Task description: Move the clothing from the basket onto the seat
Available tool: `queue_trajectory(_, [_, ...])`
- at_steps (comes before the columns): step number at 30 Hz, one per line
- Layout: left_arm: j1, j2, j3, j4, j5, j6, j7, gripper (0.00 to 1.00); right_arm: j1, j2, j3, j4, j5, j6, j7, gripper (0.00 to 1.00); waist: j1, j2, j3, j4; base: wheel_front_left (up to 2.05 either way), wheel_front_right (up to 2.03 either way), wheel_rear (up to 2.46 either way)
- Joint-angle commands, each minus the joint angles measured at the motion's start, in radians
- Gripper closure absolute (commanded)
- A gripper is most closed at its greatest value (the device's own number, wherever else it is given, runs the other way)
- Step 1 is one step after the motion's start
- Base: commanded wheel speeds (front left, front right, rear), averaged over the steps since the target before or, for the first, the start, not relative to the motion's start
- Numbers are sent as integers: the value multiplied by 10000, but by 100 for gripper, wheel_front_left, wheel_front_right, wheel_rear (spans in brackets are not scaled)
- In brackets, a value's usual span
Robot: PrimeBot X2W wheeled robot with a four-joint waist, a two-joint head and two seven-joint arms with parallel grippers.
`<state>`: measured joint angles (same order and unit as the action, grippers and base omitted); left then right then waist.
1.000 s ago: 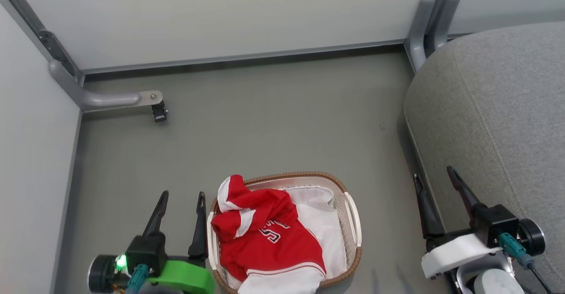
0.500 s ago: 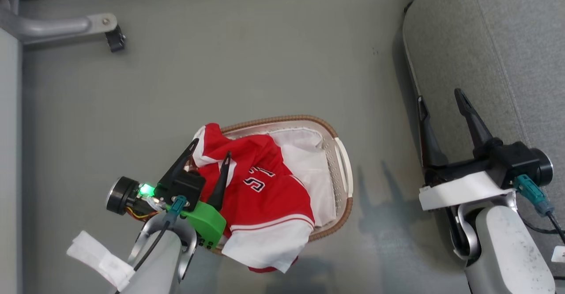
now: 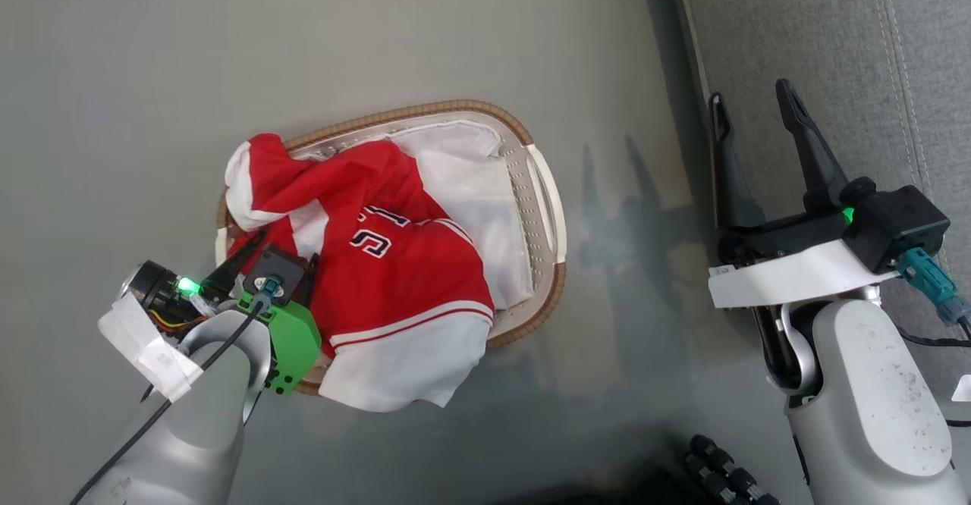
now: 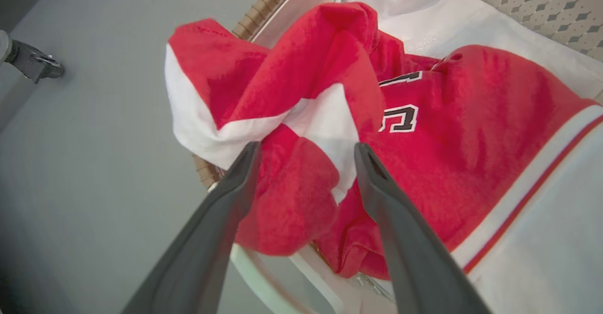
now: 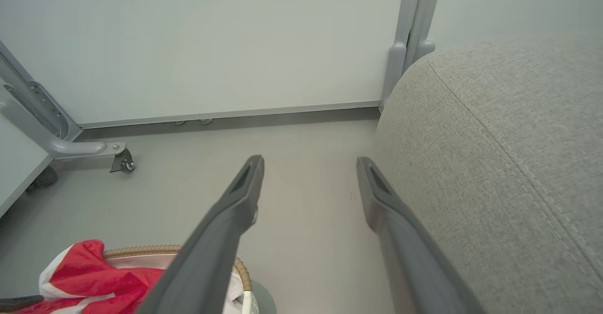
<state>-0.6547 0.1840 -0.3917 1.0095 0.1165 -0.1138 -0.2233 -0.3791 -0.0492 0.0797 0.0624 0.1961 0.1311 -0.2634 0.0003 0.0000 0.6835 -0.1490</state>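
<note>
Left gripper (image 4: 307,146): open. Its two dark fingers are spread apart and point down at the left end of the basket.

Clothing (image 3: 402,262): a red top with white patches. It has dark numbers with a white edge. A wide white band with a thin red stripe runs along its bottom. It is crumpled in a heap.

Where the clothing is: in the basket, on the left half. The white band hangs over the near rim. A red sleeve with a white edge flops over the far left rim.

Clothing and left gripper: a bunched red fold with a white patch sits between the two fingers. The fingers have not closed on it. I cannot tell if they touch the cloth.

Basket (image 3: 455,107): white with little holes and a brown woven rim. It stands on the grey floor (image 3: 152,73).

Liner (image 3: 470,179): plain white cloth, showing in the right half of the basket.

Right gripper (image 3: 749,94): open and holding nothing. It hangs by the edge of the seat, well apart from the basket.

Seat (image 3: 834,35): big, grey and soft, with stitched lines. It is to the right of the basket.

Wall (image 5: 212,45): pale, at the far side of the floor.
</note>
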Motion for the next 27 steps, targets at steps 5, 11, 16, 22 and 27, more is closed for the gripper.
queue_trajectory(5, [-663,169,-81,793,25,226,193,0,-202,-22,98,-19,162,-6,-21,0,-3,0,1012,-800,0,0,0])
queue_trajectory(11, [-923,-8,-139,1347,-135,337,35,95,-240,-24,86,77,160,-6,-21,0,-3,0,867,-737,0,0,0])
queue_trajectory(16, [-855,-252,-243,1451,-270,283,-222,100,-180,-25,73,170,67,-6,-21,0,-3,0,508,-579,0,0,0])
queue_trajectory(22, [-519,-589,-512,1076,-386,79,-415,100,62,-28,-18,375,-131,-6,-21,0,-3,0,-247,-251,0,0,0])
queue_trajectory(27, [-52,-791,-747,-193,-756,-80,-420,100,405,-31,-313,616,-348,-6,-21,0,-3,0,-1250,162,0,0,0])
